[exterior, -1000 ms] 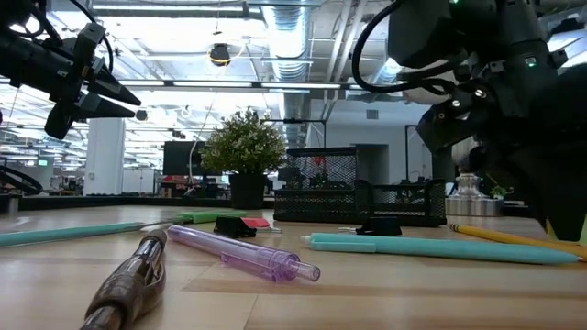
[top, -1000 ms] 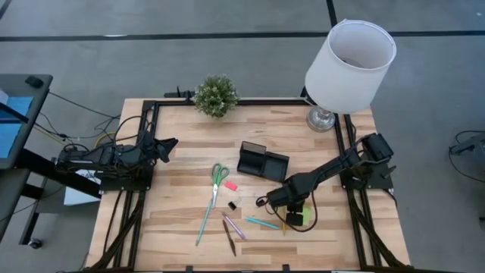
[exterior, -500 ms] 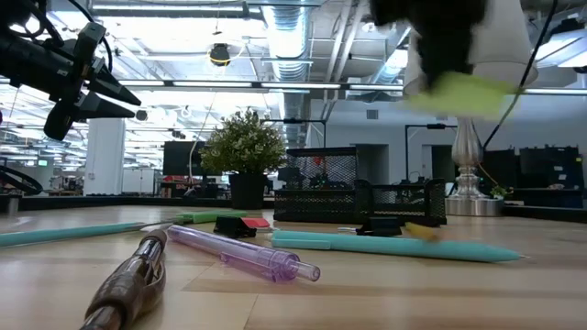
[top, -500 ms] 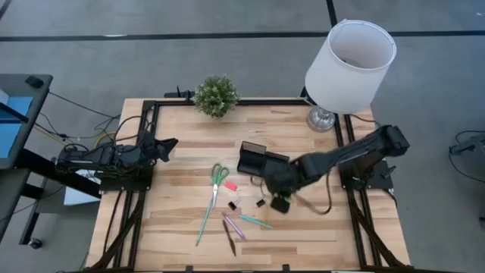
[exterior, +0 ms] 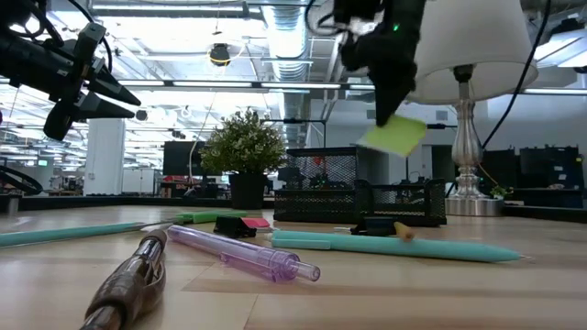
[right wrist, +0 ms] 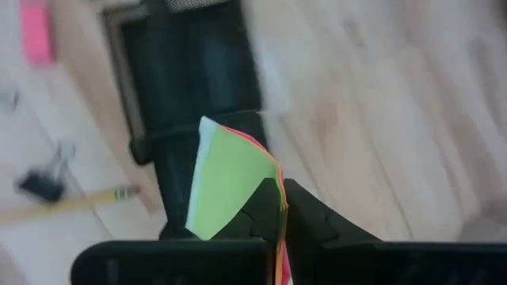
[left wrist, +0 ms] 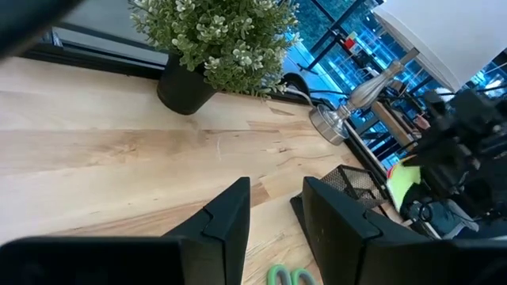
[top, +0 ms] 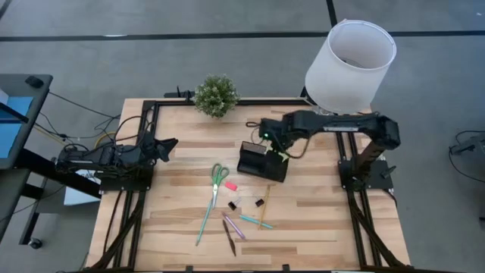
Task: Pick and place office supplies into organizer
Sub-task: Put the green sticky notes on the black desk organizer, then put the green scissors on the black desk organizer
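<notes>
Worktop (top: 318, 220) carries lamp (top: 350, 57) at its far right corner and potted plant (top: 216, 95) at the far edge; organizer (top: 262, 161) sits near the middle, slightly toward the far right; green-handled scissors (top: 218, 179), pens, yellow pencil (top: 264, 206), pink eraser (top: 230, 185) and binder clips lie loose toward the near edge.

Right gripper (top: 274, 140) hangs over the organizer's far side, fingers (right wrist: 305, 218) pressed tight on the edge of the lime-green sticky-note pad (exterior: 393, 136), which dangles tilted.

Left gripper (left wrist: 276, 212) waits just inside the left edge, fingers partly spread, holding nothing.

Judgement: centre the pad over one compartment, level it, lower until nearly seated, then release; dropping from height risks it catching a divider.
</notes>
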You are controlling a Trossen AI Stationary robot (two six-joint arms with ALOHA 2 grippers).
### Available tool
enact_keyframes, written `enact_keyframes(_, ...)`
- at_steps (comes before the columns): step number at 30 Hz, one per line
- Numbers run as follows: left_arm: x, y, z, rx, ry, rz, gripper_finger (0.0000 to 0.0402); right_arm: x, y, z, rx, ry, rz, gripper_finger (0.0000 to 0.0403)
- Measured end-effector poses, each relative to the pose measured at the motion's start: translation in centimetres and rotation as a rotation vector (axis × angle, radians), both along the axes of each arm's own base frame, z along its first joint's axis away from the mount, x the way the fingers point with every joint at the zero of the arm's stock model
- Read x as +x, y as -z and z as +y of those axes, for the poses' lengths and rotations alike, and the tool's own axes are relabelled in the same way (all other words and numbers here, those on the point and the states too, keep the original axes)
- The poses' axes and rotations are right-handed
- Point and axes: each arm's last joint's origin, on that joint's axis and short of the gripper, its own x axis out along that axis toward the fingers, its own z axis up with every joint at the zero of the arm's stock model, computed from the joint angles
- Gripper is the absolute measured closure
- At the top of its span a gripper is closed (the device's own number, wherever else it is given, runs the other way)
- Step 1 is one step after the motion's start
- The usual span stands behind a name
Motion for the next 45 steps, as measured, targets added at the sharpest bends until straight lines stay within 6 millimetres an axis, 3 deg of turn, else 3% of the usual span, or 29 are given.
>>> enact_keyframes(7, 0.0, 0.0, 0.0, -0.001, 0.002, 0.0, 0.0292, 1.1, 4.0, -0.9, 0.045, -0.23, 0.197, 0.0402)
enact_keyframes(13, 0.0, 0.0, 0.0, -0.001, 0.002, 0.0, 0.0292, 2.4, 6.4, -0.3, 0.059, -0.284, 0.239, 0.0385)
enact_keyframes(26, 0.0, 0.0, 0.0, -0.001, 0.004, 0.001, 0.0292, 3.1, 7.1, 0.2, 0.064, -0.217, 0.221, 0.0263)
enact_keyframes(33, 0.2, 0.1, -0.3, -0.088, 0.114, -0.026, 0.0292, 3.8, 4.3, 0.8, 0.065, -0.136, 0.202, 0.0233)
enact_keyframes(40, 0.9, 0.0, -0.8, -0.218, 0.236, -0.054, 0.0292, 5.3, -1.6, 2.8, 0.065, -0.055, 0.054, 0.0242)
enact_keyframes(45, 3.0, -1.1, -1.1, -0.221, 0.294, -0.122, 0.0292, 6.6, -6.1, 4.3, 0.064, -0.06, -0.16, 0.0253)
